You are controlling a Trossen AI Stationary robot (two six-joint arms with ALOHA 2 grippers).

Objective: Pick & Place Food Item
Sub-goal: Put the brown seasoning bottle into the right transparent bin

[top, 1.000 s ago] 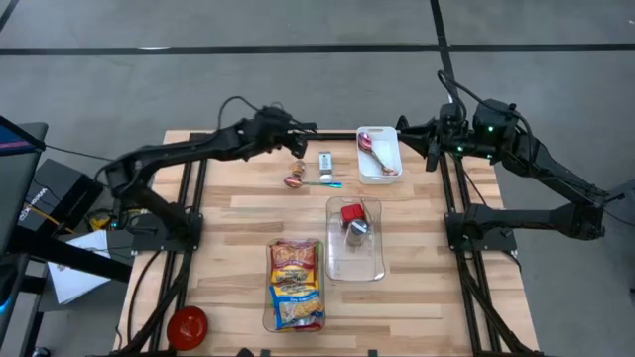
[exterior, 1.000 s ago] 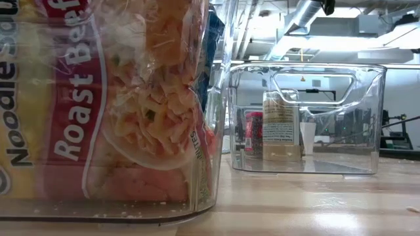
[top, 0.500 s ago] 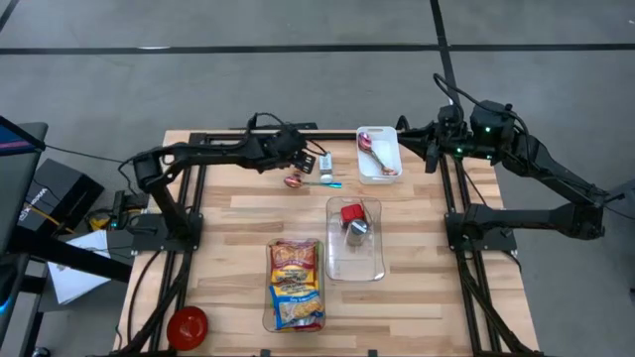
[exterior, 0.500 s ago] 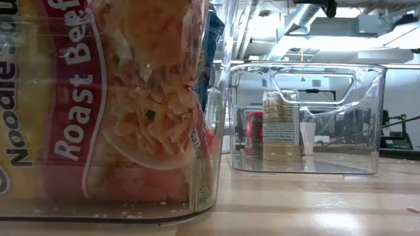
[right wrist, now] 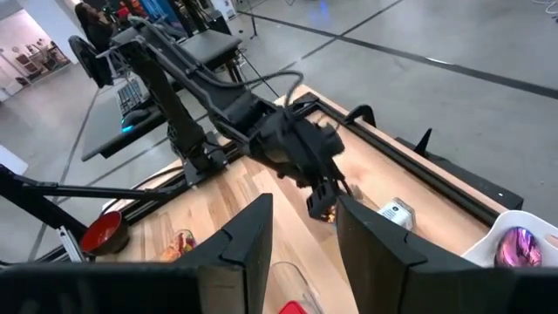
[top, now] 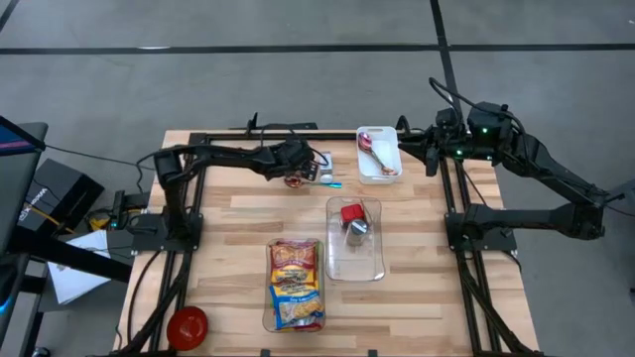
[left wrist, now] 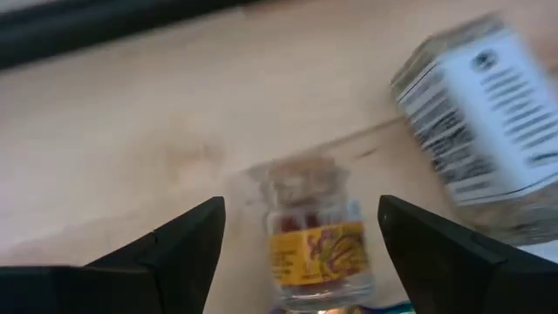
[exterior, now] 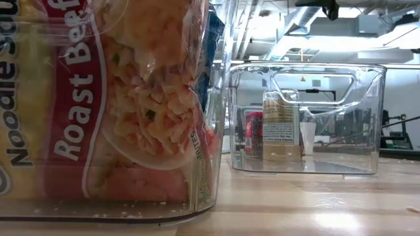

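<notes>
A small glass jar (left wrist: 314,235) with a yellow label and red contents rests on the wooden table (top: 248,213) near its far edge; in the high view the jar (top: 295,180) shows just below the left arm's tip. My left gripper (left wrist: 301,253) is open, slanting down over the jar with one finger on either side of it and a gap to each. In the high view this gripper (top: 298,169) sits right above the jar. My right gripper (right wrist: 303,253) is open and holds nothing, raised by the far right edge (top: 417,139).
A small white box (top: 325,162) and a thin blue utensil (top: 327,183) lie right beside the jar. A white tray (top: 380,171) stands at the far edge. Near the middle are a clear bin (top: 367,266) with a red item and a can, and a bin of noodle packs (top: 295,283).
My left gripper has come down toward the table and toward the near edge, tipping further downward, until it stands over the jar. The jar and the other things have kept their places.
</notes>
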